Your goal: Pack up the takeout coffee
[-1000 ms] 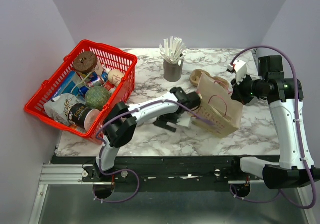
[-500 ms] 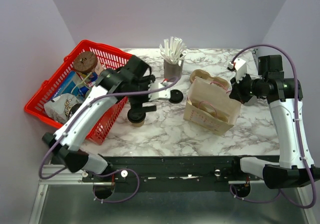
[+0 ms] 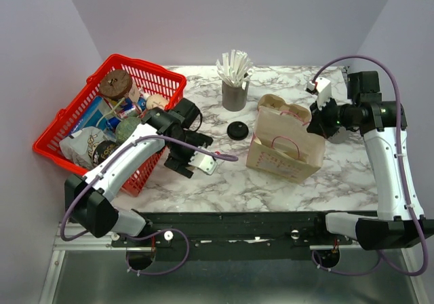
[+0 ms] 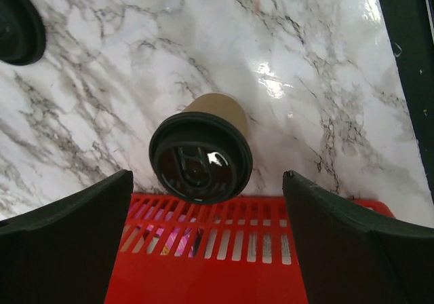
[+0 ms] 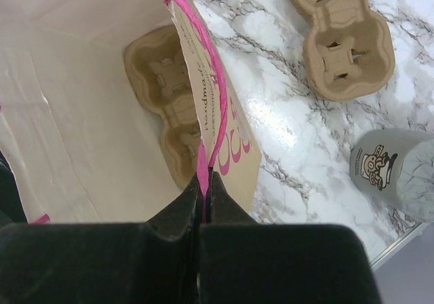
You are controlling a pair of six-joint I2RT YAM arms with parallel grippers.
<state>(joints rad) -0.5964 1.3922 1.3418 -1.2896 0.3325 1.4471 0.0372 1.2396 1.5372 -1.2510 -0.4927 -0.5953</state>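
The tan paper cup [image 4: 215, 110] with a black lid [image 4: 201, 157] on it stands on the marble beside the red basket [image 4: 237, 250]. My left gripper [image 4: 208, 182] is open right above it, with one finger on each side and nothing held. In the top view the left gripper [image 3: 182, 160] hides the cup. A loose black lid [image 3: 237, 130] lies on the table and also shows in the left wrist view [image 4: 17, 22]. My right gripper [image 5: 203, 192] is shut on the pink handle [image 5: 207, 80] of the paper bag [image 3: 285, 148] and holds it open.
A pulp carrier [image 5: 169, 107] sits inside the bag, and another carrier [image 5: 339, 36] lies behind it. A grey cup of white sticks [image 3: 234, 90] stands at the back. The red basket [image 3: 163, 80] of groceries is at the left. A grey printed cup [image 5: 397, 172] stands near the table edge.
My left arm has drawn back from the bag, swung left and risen over the lidded cup by the basket. The bag now stands more upright.
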